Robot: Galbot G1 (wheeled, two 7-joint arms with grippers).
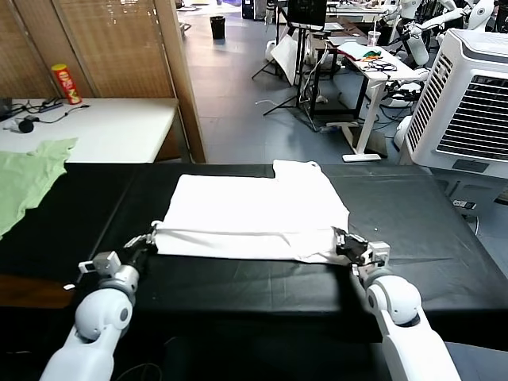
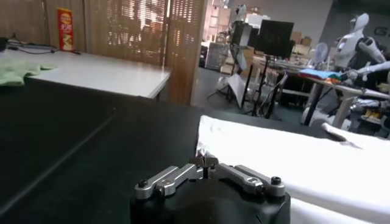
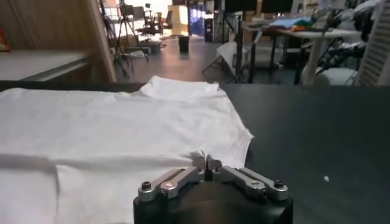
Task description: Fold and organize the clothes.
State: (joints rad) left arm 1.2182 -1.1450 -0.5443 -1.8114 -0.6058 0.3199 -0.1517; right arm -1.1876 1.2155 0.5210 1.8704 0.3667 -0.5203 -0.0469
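The T-shirt [image 1: 258,214] lies flat on the black table [image 1: 444,238], near the middle of its top, with its near portion turned over into a band along the edge closest to the robot, print side hidden. The left gripper [image 1: 148,236] sits at the near left corner of the shirt and the right gripper [image 1: 343,240] at the near right corner, both raised above the table. In each wrist view the fingertips are at the white fabric, and both claws are opening at the shirt's corners. A green garment [image 1: 24,178] rests well to the left of the shirt, partly on the table's far left corner, and plays no part. The risk from here, as I judge it, is uneven handling: if one claw lets go or lifts before the other, the folded band would skew or spring open. A pinch that catches only the top layer would drag it off the layer beneath and wrinkle the fold. Pulling too far towards the robot could slide the shirt over the table's near edge.
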